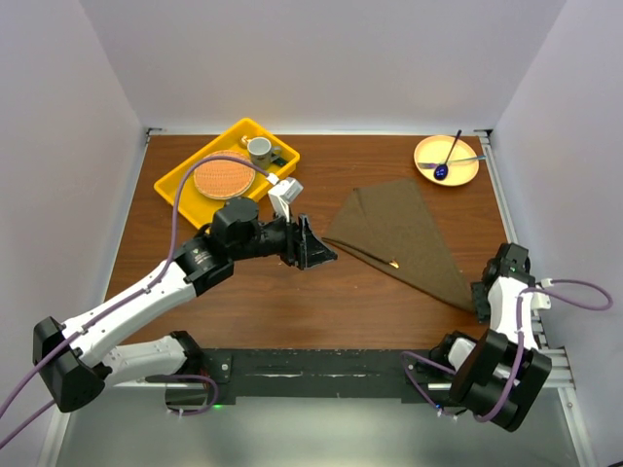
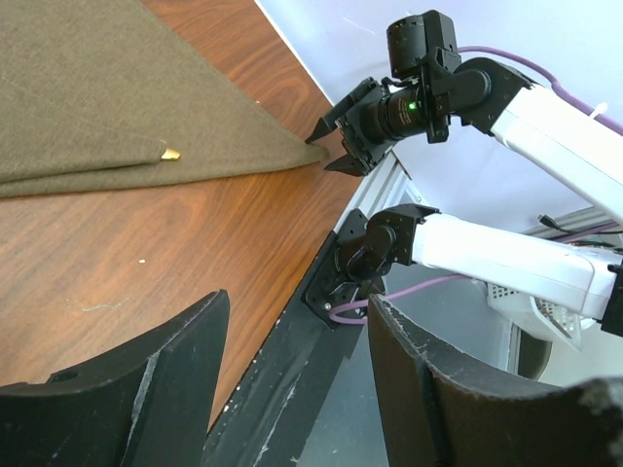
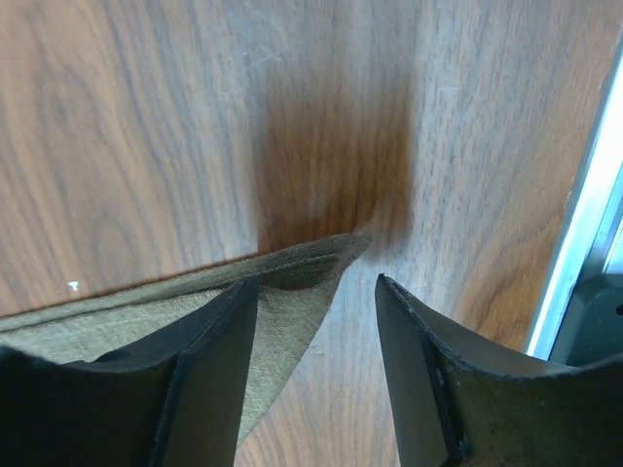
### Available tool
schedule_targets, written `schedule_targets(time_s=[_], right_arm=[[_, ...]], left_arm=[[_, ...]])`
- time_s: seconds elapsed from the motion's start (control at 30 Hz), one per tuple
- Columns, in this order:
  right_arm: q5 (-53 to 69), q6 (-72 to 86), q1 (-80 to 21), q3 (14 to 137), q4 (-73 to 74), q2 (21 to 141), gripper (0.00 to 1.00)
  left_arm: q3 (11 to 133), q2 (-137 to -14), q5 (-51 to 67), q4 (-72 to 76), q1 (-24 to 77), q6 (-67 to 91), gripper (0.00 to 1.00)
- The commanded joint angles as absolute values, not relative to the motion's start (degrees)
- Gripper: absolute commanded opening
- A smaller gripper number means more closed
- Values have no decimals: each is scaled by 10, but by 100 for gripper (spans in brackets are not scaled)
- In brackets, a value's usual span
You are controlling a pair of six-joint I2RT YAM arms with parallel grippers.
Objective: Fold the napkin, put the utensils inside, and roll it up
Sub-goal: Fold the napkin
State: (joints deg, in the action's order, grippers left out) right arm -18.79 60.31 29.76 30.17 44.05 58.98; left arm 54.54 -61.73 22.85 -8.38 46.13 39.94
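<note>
- Starting the roll, I judge: the napkin [image 1: 404,233] lies folded on the desk [image 1: 292,311], a gold utensil [image 1: 394,261] peeking out.
- Right gripper [image 3: 313,284] straddles its near corner, jaws apart, unpinched; left gripper [image 2: 297,304] gapes empty.
- Next: pinch that corner.

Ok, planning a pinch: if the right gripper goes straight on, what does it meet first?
Likely the napkin: its corner lies on the table between the open fingers of the right gripper; height unclear.
</note>
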Motion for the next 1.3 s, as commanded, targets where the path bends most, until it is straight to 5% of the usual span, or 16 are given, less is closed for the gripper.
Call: schedule_targets(time_s=[0.0,0.4,0.87,1.07,1.27], right_arm=[[-213,585,304,302,405,590,57],[-214,562,306,284,355,612,49],[-193,532,306,335,399,555,14],[-137,462,301,363,411,505,7],[-137,417,178,370,394,506,6]], left_arm=[[571,-607,242,-77,457,412,64],[581,-590,233,-82,458,425,64],[573,-571,225,-72,457,434,64],[527,-551,219,-11,457,465,64],[484,-532,207,33,457,483,64]])
